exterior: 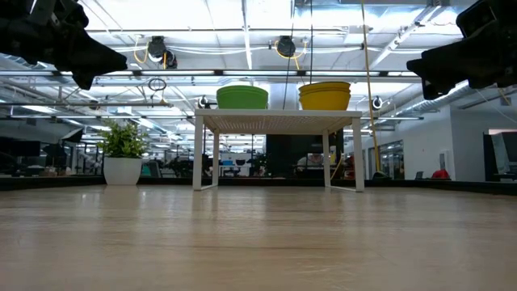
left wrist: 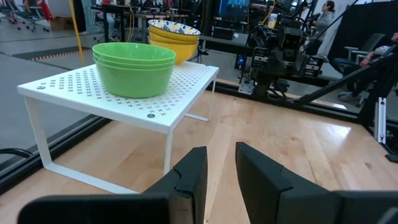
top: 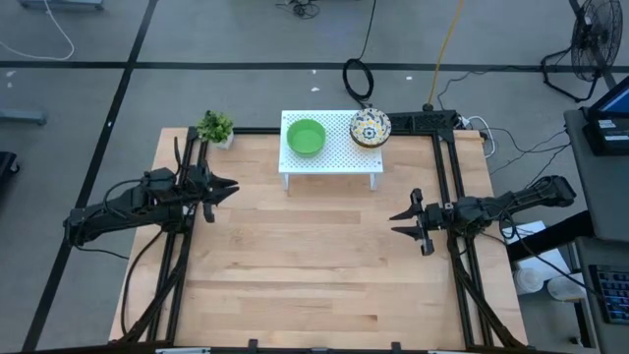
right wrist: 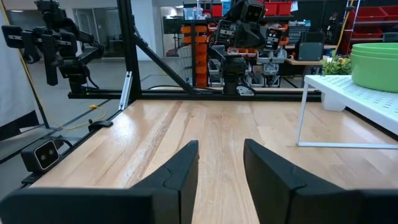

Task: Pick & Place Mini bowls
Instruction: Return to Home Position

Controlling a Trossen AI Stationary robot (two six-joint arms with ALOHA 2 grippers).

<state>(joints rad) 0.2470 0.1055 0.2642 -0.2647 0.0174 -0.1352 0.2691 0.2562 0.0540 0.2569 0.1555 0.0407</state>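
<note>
A stack of plain green mini bowls and a stack of yellow floral mini bowls rest by their bases on top of the white perforated rack. My left gripper hovers open above the table's left side, pointing toward the rack. My right gripper hovers open above the right side, pointing left across the table. Neither holds anything.
A small potted plant stands at the table's far left corner beside the rack. The rack stands on thin legs at the far middle. Bare wooden tabletop spreads between the arms and toward the near edge.
</note>
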